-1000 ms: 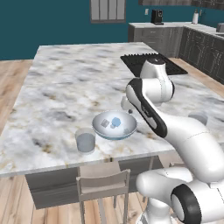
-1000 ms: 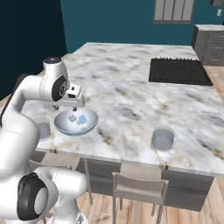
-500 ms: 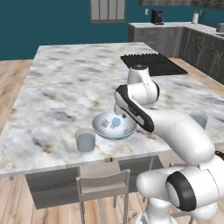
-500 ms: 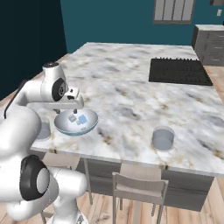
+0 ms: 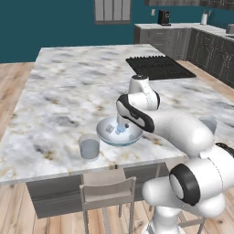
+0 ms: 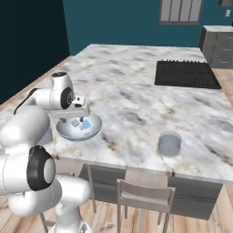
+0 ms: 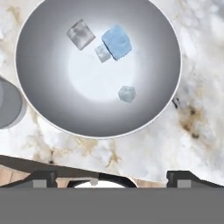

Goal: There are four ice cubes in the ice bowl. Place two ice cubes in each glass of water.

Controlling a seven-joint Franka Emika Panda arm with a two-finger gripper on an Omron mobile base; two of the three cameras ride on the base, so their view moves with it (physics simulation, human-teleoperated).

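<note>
The ice bowl (image 7: 52, 109) is wide, shallow and pale grey, and it stands near the counter's front edge (image 5: 104, 138) (image 6: 73, 135). Several ice cubes lie in it: a grey one (image 7: 81, 33), a bigger pale blue one (image 7: 117, 42) touching a small one (image 7: 103, 53), and a small one apart (image 7: 127, 94). My gripper (image 7: 111, 178) (image 5: 122, 122) (image 6: 81, 117) hangs open just above the bowl, holding nothing. One glass of water (image 5: 89, 146) (image 7: 8, 103) stands just left of the bowl. The other glass (image 6: 169, 144) (image 5: 208, 123) stands well to the right.
A black cooktop (image 5: 157, 66) (image 6: 185, 73) lies at the counter's far right. Two chair backs (image 5: 106, 191) (image 6: 144, 193) stand below the front edge. Bare marble (image 5: 73, 87) stretches behind the bowl. My own forearm (image 5: 169, 125) lies between the bowl and the right glass.
The arm has swung in and down, bringing the hand over the bowl. The jaws have stayed open, and the cubes and glasses have not moved.
</note>
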